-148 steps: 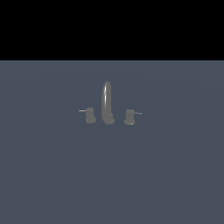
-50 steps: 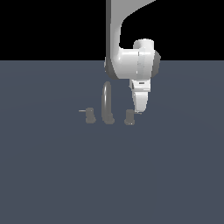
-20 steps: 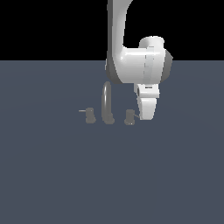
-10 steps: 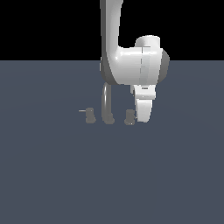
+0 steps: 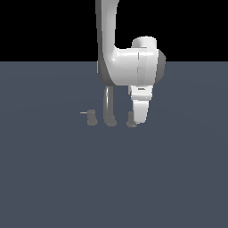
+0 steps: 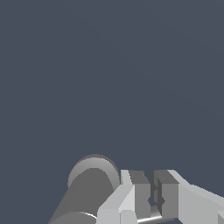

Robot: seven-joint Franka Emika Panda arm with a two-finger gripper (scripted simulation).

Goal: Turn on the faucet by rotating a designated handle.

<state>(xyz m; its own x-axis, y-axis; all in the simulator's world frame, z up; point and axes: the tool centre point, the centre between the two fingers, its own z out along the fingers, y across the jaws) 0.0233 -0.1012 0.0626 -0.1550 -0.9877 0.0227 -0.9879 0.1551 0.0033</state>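
The white arm reaches down over the faucet (image 5: pixel 108 107), which stands mid-floor on the flat grey surface (image 5: pixel 178 178). Its gripper (image 5: pixel 140 121) hangs just beside the handle (image 5: pixel 130 119), on the exterior view's right of the arched spout. In the wrist view the fingers (image 6: pixel 139 192) stand nearly closed, a narrow gap between them, with the thin lever (image 6: pixel 153 217) passing there; whether they pinch it I cannot tell
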